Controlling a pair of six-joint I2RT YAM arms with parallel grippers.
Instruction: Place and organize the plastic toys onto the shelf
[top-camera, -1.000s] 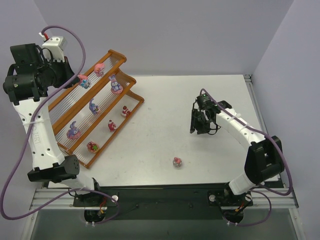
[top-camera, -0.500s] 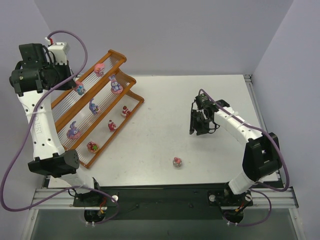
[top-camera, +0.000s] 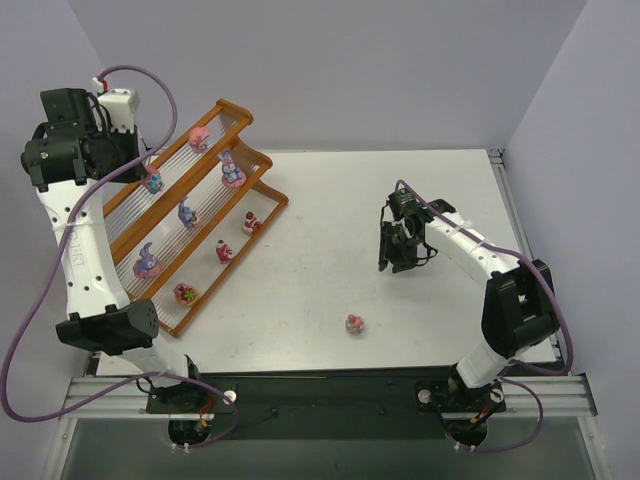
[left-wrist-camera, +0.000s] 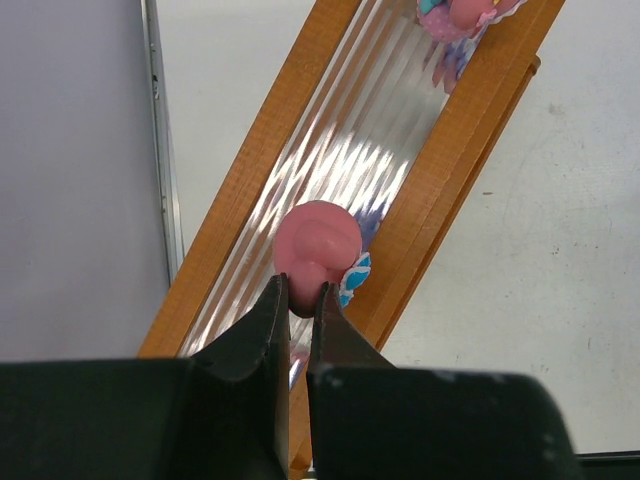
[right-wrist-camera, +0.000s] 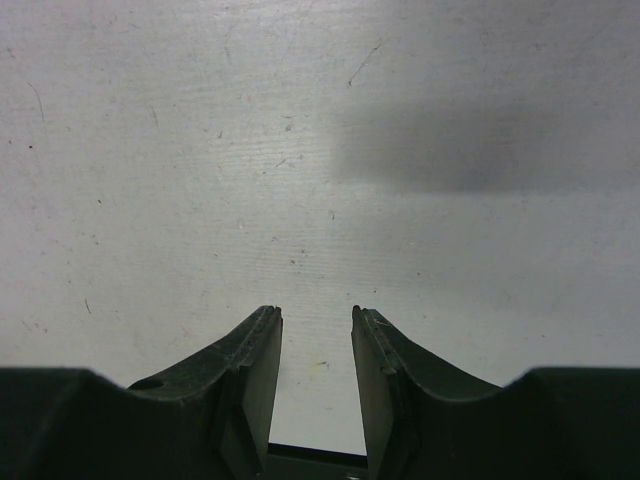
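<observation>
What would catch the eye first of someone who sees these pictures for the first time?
The orange-brown shelf on the left of the table, its stepped tiers carrying several tiny pink toys, stands out most. Over its top tier the left gripper is shut on a pink toy. One lone toy lies on the table near the front, and the right gripper hangs open over a bare part.

White scuffed table (top-camera: 330, 230), grey walls (top-camera: 400, 70) around

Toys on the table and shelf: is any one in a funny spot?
Yes. One small pink toy sits alone on the table, far from the shelf that holds most of the others.
</observation>
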